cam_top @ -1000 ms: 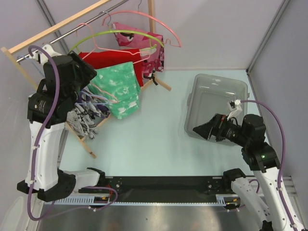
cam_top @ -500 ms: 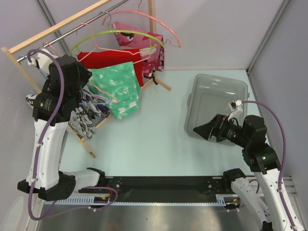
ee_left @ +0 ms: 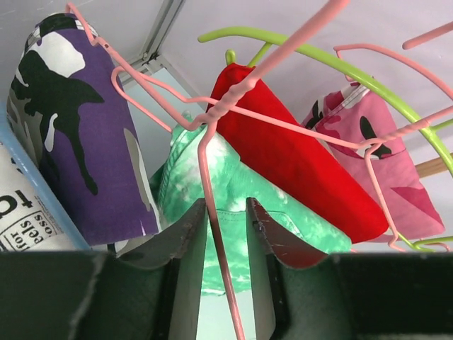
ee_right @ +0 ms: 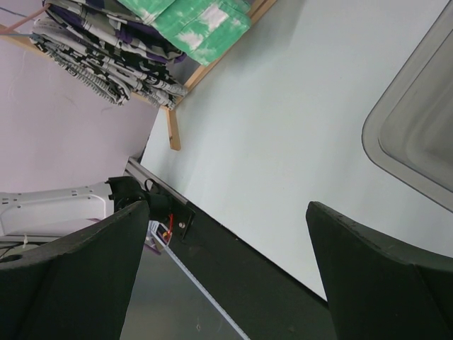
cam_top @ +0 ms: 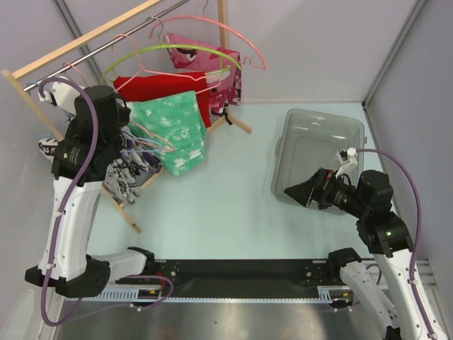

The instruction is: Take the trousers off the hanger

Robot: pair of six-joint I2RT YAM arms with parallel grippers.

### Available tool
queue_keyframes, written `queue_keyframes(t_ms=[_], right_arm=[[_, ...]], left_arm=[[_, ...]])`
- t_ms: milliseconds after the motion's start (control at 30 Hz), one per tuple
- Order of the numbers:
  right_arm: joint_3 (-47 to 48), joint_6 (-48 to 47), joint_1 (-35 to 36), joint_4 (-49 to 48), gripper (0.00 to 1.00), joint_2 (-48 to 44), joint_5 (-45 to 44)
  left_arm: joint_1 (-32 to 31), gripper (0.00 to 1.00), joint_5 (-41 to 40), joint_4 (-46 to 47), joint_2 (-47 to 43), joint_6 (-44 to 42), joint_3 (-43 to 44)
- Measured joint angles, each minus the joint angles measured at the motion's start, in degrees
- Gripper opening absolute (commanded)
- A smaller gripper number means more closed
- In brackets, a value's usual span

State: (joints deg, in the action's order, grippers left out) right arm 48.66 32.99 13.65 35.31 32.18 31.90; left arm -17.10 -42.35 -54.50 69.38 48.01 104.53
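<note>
The trousers [ee_left: 78, 127], in purple, white and black camouflage, hang at the left of the left wrist view; part of them shows in the top view [cam_top: 133, 145]. The thin pink hanger [ee_left: 152, 88] runs from their top to a twisted neck. One pink strand drops from that neck between the jaws of my left gripper [ee_left: 226, 212]. The jaws stand narrowly apart around it and do not clamp it. In the top view the left wrist hides its fingers. My right gripper [cam_top: 297, 191] is wide open and empty above the table, also seen in the right wrist view [ee_right: 226, 262].
On the wooden rack [cam_top: 127, 212] hang a newsprint garment [cam_top: 120, 180], a green-and-white garment [cam_top: 173, 134], a red garment [cam_top: 163, 88] and a pink camouflage one [cam_top: 205, 60] on a pink hanger [ee_left: 311, 49]. A grey bin [cam_top: 318, 142] stands at the right.
My left arm has shifted a little and turned its gripper. The right arm has not moved.
</note>
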Motion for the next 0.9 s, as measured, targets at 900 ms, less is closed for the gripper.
queue_keyframes(t_ms=[900], right_arm=[[1.0,1.0,0.0,-0.3,1.0,0.4,0.0]], left_arm=[[0.4,0.0,2.0,-4.6,-3.1,-3.3,6.2]])
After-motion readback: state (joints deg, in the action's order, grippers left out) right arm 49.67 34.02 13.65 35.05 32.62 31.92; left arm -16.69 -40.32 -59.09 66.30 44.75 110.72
